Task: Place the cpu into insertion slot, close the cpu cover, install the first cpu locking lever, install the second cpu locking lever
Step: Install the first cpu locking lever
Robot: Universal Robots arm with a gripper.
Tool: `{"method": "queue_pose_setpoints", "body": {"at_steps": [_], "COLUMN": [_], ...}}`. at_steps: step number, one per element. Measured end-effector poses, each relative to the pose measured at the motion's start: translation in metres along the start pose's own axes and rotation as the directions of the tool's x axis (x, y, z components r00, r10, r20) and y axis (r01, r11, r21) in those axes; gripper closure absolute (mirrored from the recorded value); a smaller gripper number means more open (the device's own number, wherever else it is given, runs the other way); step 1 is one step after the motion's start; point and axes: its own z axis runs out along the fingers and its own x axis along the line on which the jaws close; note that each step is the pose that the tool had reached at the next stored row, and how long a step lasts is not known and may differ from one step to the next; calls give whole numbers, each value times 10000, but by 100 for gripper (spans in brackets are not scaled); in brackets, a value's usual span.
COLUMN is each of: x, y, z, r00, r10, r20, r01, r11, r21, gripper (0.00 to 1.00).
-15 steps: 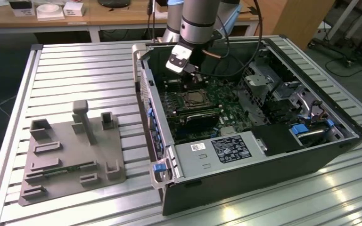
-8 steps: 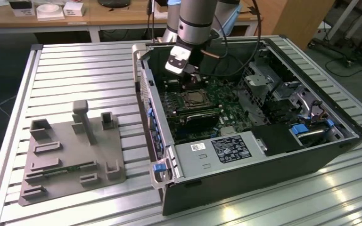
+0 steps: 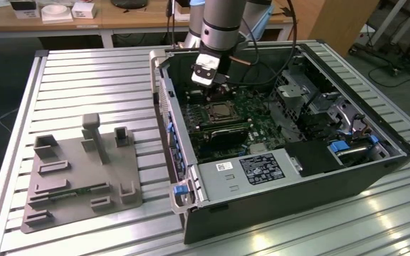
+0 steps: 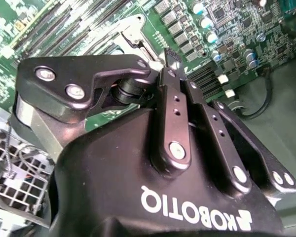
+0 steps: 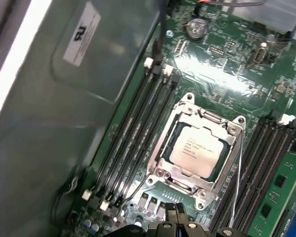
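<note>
One silvery square cpu [image 5: 196, 146] lies within the cpu cover [image 5: 210, 120].

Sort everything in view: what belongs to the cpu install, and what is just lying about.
Job in hand:
- small flat square silvery-topped cpu
- thin silvery square-framed metal cpu cover around it
- thin wire locking lever beside it
- black gripper, near the socket

Lying about:
- grey moulded fixture plate on the table
- long narrow black memory slots
- round silver coin battery

You see the silvery-grey square cpu [image 5: 196, 148] seated mid-frame, the thin silvery metal cpu cover [image 5: 208, 118] lying flat around it.
</note>
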Motion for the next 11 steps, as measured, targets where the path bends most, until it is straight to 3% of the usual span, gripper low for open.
{"method": "queue_pose_setpoints", "body": {"at_steps": [11], "x": [83], "y": [-150], "z": [3], "r00": [9993], "r10": [-381], "r20": [0], "r01": [381], "r11": [9993], "r21": [10], "gripper": [89]}}
